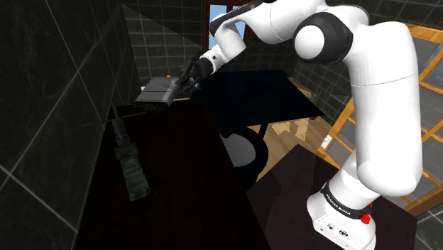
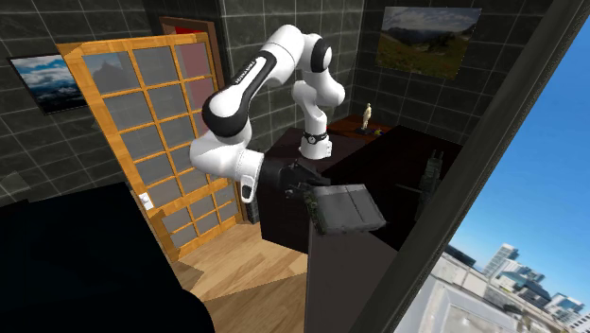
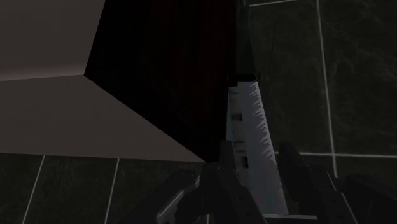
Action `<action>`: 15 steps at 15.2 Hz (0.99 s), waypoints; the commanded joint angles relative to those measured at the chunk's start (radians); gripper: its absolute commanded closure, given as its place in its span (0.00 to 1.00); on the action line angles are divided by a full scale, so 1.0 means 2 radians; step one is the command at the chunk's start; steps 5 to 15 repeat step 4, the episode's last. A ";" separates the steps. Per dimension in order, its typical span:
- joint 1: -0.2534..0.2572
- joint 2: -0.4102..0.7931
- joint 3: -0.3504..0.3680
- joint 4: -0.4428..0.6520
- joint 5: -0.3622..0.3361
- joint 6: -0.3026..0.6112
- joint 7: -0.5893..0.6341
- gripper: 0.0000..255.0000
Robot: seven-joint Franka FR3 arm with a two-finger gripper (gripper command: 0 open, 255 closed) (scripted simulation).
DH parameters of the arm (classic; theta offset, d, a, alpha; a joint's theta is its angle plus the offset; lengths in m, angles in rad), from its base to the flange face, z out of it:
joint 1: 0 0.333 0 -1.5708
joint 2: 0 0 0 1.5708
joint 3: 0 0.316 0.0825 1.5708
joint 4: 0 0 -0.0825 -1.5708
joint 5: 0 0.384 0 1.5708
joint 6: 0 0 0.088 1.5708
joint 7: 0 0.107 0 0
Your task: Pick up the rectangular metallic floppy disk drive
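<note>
A white robot arm's black gripper has its 2 fingers closed on 1 edge of a flat grey floppy disk drive, held out by the far end of a dark table — whether it clears the surface is unclear. Gripped so far off-centre, the drive could sag, twist or slip out.

1. A room in a home: dark tiled walls and a wooden floor.
2. Framed landscape pictures hang near a glazed wooden lattice door.
3. A small statuette stands on a reddish-brown wooden surface behind the dark table.
</note>
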 commanded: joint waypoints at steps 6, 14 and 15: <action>0.000 -0.011 0.000 0.003 0.001 -0.004 0.013 1.00; 0.000 -0.011 0.000 0.003 0.001 -0.004 0.013 1.00; 0.000 -0.011 0.000 0.003 0.001 -0.004 0.013 1.00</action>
